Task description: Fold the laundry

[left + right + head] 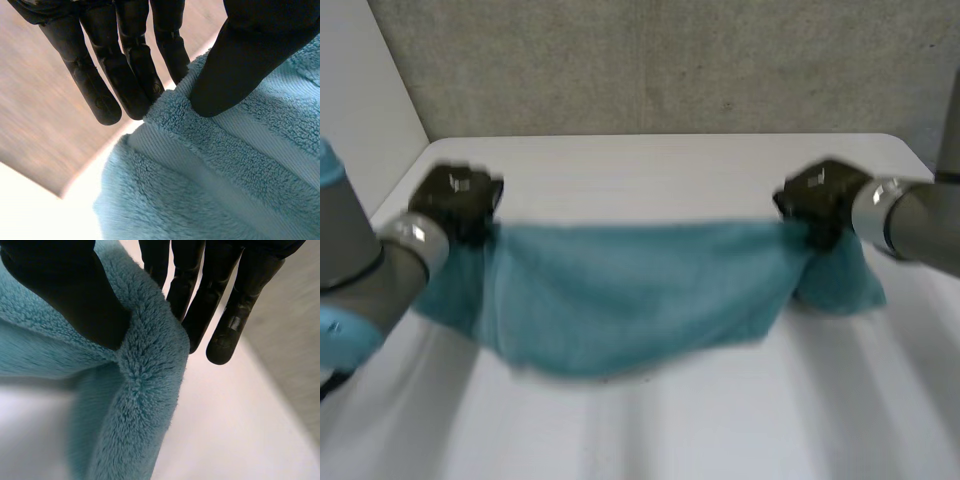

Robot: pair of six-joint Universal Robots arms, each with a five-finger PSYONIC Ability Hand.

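Note:
A teal towel hangs stretched between my two hands above the white table, sagging in the middle with its lower edge clear of the table. My left hand holds the towel's left upper corner; in the left wrist view its thumb pinches the fluffy towel edge against straight fingers. My right hand holds the right upper corner; in the right wrist view its thumb presses the towel against the fingers.
A grey textured wall stands behind the table's far edge. A pale panel borders the table on the left. Bare table surface lies in front of the towel and behind it.

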